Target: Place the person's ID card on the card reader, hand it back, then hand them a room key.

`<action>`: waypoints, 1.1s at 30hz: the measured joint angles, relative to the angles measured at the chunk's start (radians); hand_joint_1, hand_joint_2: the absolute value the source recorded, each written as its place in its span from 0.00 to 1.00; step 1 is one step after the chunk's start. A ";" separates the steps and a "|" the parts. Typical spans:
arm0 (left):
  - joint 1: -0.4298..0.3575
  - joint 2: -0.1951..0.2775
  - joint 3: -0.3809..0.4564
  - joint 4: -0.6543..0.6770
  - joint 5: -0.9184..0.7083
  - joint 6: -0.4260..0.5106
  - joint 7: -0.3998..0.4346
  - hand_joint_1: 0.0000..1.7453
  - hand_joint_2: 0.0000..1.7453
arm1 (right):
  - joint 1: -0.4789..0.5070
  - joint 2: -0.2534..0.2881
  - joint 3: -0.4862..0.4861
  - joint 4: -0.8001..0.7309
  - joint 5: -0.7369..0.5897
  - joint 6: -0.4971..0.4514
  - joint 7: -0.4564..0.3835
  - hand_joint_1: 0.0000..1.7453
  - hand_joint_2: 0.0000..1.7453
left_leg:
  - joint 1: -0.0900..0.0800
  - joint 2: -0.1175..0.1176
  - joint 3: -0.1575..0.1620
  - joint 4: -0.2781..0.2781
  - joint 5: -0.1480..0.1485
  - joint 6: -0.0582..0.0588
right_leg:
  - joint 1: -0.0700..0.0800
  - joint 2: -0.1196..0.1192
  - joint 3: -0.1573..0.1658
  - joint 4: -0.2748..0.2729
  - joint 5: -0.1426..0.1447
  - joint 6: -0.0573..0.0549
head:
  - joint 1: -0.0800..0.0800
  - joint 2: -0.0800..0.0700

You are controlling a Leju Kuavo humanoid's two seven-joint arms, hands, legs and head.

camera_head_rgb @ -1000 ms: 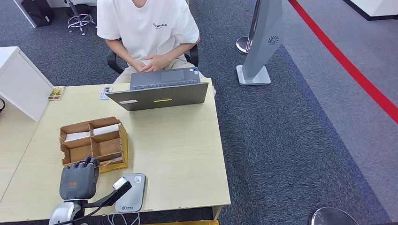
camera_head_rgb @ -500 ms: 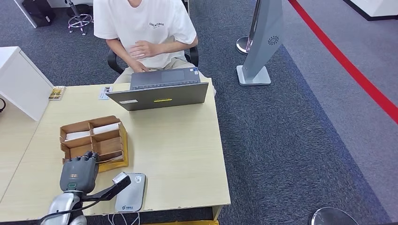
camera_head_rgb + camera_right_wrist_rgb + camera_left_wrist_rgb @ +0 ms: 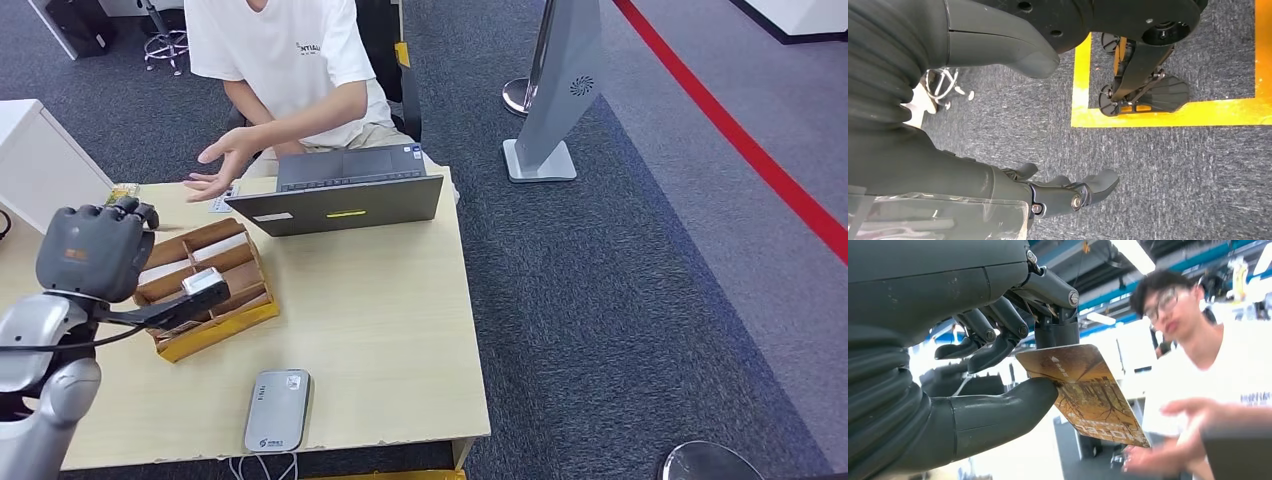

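Nearest, the flat grey rectangular card reader (image 3: 277,410) lies bare at the front edge of the pale wooden counter (image 3: 380,330); a second ago the left robot hand (image 3: 92,252) was low beside it, its wrist camera reaching over the reader. That robot hand has since been raised and carried away from the reader toward the person, and it is now held above the brown cardboard divided box (image 3: 205,290), which has itself been shifted and turned on the counter. In the left wrist view a brown card printed with a tree pattern (image 3: 1083,392) is seen pinched between the thumb and the fingers (image 3: 998,340). Beyond, behind the open grey laptop (image 3: 340,195), the person's hand (image 3: 218,168), previously in the lap, has been stretched out, palm open. A hand-over is judged to be under way. The right robot hand (image 3: 1068,192) hangs over the carpet, fingers extended, holding nothing.
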 joint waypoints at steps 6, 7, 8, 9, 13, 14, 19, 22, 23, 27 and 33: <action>-0.166 0.056 -0.035 -0.020 0.047 -0.069 0.023 1.00 1.00 | 0.002 0.000 -0.003 0.000 0.008 0.004 0.007 0.00 1.00 | 0.000 0.000 0.000 0.000 0.000 0.000 | 0.000 0.000 0.000 0.000 0.000 0.000 | 0.000 0.000; -0.197 0.059 -0.041 -0.019 0.049 -0.076 0.029 1.00 1.00 | 0.002 0.000 -0.003 0.000 0.010 0.007 0.007 0.00 1.00 | 0.000 0.000 0.000 0.000 0.000 0.000 | 0.000 0.000 0.000 0.000 0.000 0.000 | 0.000 0.000; -0.228 0.062 -0.046 -0.018 0.051 -0.082 0.034 1.00 1.00 | 0.001 0.000 -0.003 0.000 0.012 0.009 0.008 0.00 1.00 | 0.000 0.000 0.000 0.000 0.000 0.000 | 0.000 0.000 0.000 0.000 0.000 0.000 | 0.000 0.000; -0.254 0.063 -0.050 -0.016 0.051 -0.085 0.036 1.00 1.00 | 0.001 0.000 -0.003 0.000 0.013 0.011 0.008 0.00 1.00 | 0.000 0.000 0.000 0.000 0.000 0.000 | 0.000 0.000 0.000 0.000 0.000 0.000 | 0.000 0.000; -0.311 0.066 -0.066 -0.006 0.042 -0.087 0.049 1.00 1.00 | 0.001 0.000 -0.003 0.000 0.019 0.013 0.007 0.00 1.00 | 0.000 0.000 0.000 0.000 0.000 0.000 | 0.000 0.001 0.000 0.000 0.000 0.000 | 0.000 0.000; -0.322 0.066 -0.071 0.001 0.035 -0.086 0.055 1.00 1.00 | 0.001 0.000 -0.003 0.000 0.021 0.014 0.007 0.00 1.00 | 0.000 0.001 0.000 0.000 0.000 0.000 | 0.000 0.001 -0.001 0.000 0.000 0.000 | 0.000 0.000; -0.376 0.063 -0.093 0.053 0.022 -0.074 0.067 1.00 1.00 | 0.000 0.000 -0.003 0.000 0.029 0.015 0.003 0.00 1.00 | 0.000 0.003 0.000 0.000 0.000 0.000 | 0.000 0.003 -0.001 0.000 0.001 0.000 | 0.000 0.000; -0.380 0.062 -0.101 0.067 0.022 -0.066 0.067 0.50 1.00 | 0.000 0.000 -0.003 0.000 0.031 0.015 0.001 0.00 1.00 | 0.000 0.003 -0.001 0.000 0.000 0.000 | 0.000 0.004 -0.002 0.000 0.001 0.000 | 0.000 0.000; -0.380 0.062 -0.103 0.069 0.023 -0.064 0.067 0.25 1.00 | 0.000 0.000 -0.003 0.000 0.031 0.015 0.001 0.00 1.00 | 0.000 0.003 -0.001 0.000 0.000 0.000 | 0.000 0.004 -0.002 0.000 0.001 0.000 | 0.000 0.000; -0.379 0.063 -0.107 0.071 0.032 -0.041 0.066 0.00 1.00 | 0.000 0.000 -0.003 0.000 0.032 0.015 -0.001 0.00 1.00 | 0.000 0.003 -0.001 0.000 0.000 0.000 | 0.000 0.003 -0.002 0.000 0.000 0.000 | 0.000 0.000; -0.378 0.071 -0.106 0.071 0.033 -0.016 0.066 0.00 1.00 | 0.001 0.000 -0.003 0.000 0.033 0.015 -0.004 0.00 1.00 | 0.000 0.002 -0.001 0.000 0.000 0.000 | 0.000 0.003 -0.002 0.000 0.001 0.000 | 0.000 0.000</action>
